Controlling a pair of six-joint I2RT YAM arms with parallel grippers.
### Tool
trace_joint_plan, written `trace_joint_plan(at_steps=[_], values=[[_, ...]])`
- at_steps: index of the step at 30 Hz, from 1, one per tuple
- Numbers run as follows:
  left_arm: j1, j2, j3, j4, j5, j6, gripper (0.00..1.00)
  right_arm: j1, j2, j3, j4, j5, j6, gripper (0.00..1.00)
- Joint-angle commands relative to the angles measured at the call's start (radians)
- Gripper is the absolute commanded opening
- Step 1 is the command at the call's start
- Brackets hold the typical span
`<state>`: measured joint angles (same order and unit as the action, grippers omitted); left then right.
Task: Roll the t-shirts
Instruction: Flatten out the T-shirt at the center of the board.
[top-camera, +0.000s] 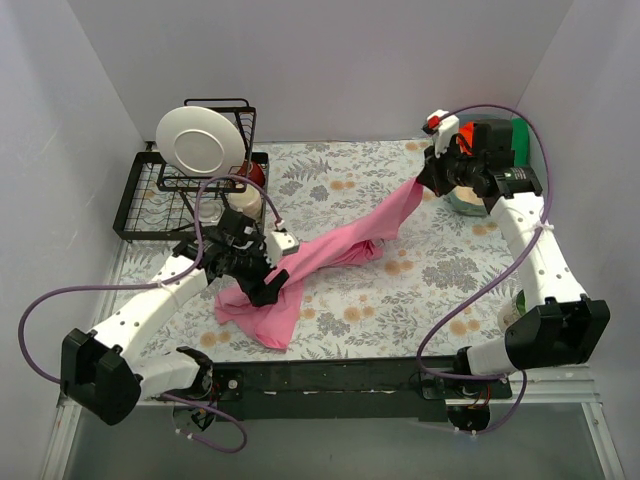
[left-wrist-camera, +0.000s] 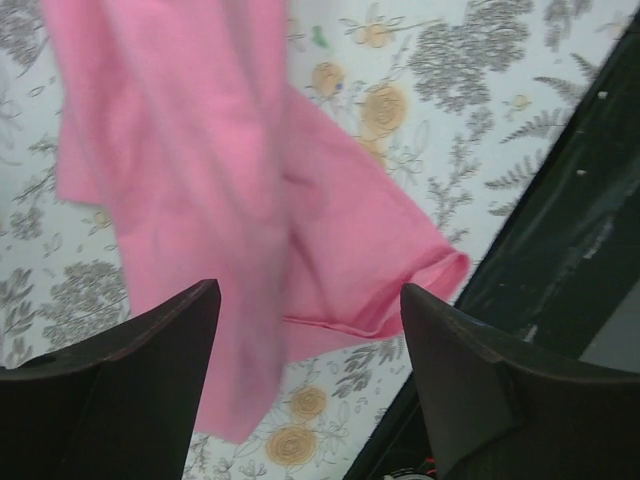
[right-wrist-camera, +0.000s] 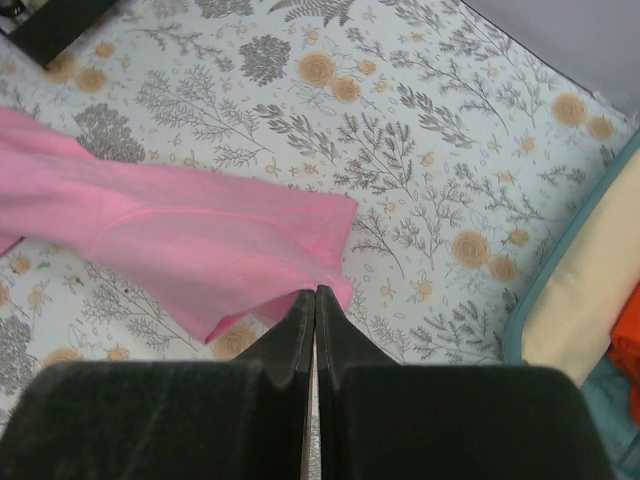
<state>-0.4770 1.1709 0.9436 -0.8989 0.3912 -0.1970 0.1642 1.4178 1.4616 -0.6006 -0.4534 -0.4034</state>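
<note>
Top external view, left to right. At the back left stands a black wire dish rack (top-camera: 140, 205) holding a white plate (top-camera: 196, 140) on edge. In front of it, the left hand (top-camera: 264, 290) hangs over the near end of the pink t-shirt (top-camera: 340, 250). This end lies bunched on the floral table (top-camera: 440, 270), close to the front edge.

From there the shirt runs as a twisted band diagonally toward the back right. It rises off the table to the right hand (top-camera: 421, 183). Behind that hand, in the back right corner, the orange-red t-shirt (top-camera: 470, 131) and the green t-shirt (top-camera: 521, 132) sit side by side.

Left wrist view: the two dark fingers (left-wrist-camera: 160, 350) stand well apart. Pink cloth hangs blurred between and beyond them, and whether it touches either finger cannot be told. A hemmed sleeve lies flat on the table near the dark front rail (left-wrist-camera: 560, 230).

Right wrist view: the fingers are pressed together, with a corner of the pink shirt at their tips, so the right hand is clamped on it. At the right edge, the cream t-shirt (right-wrist-camera: 590, 280) lies inside a teal-rimmed container (right-wrist-camera: 545, 270).
</note>
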Motion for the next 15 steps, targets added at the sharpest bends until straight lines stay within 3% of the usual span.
trace_joint_plan(at_steps=[1, 4, 7, 10, 11, 15], values=[[-0.097, -0.051, -0.023, -0.026, 0.129, -0.013, 0.7, -0.032, -0.063, -0.032, 0.047, 0.039, 0.184, 0.01], [-0.129, -0.047, -0.072, -0.02, 0.11, -0.006, 0.66, -0.048, -0.069, -0.055, 0.074, 0.068, 0.215, 0.01], [-0.156, -0.05, -0.132, 0.0, 0.059, 0.004, 0.71, -0.098, -0.059, -0.018, 0.099, 0.078, 0.258, 0.01], [-0.172, -0.065, -0.173, 0.078, -0.075, -0.025, 0.82, -0.14, -0.045, 0.031, 0.094, 0.07, 0.268, 0.01], [-0.172, -0.074, -0.196, 0.136, -0.177, -0.035, 0.83, -0.152, -0.045, 0.04, 0.096, 0.07, 0.267, 0.01], [-0.172, -0.108, -0.241, 0.248, -0.34, -0.048, 0.86, -0.153, -0.051, 0.071, 0.084, 0.061, 0.245, 0.01]])
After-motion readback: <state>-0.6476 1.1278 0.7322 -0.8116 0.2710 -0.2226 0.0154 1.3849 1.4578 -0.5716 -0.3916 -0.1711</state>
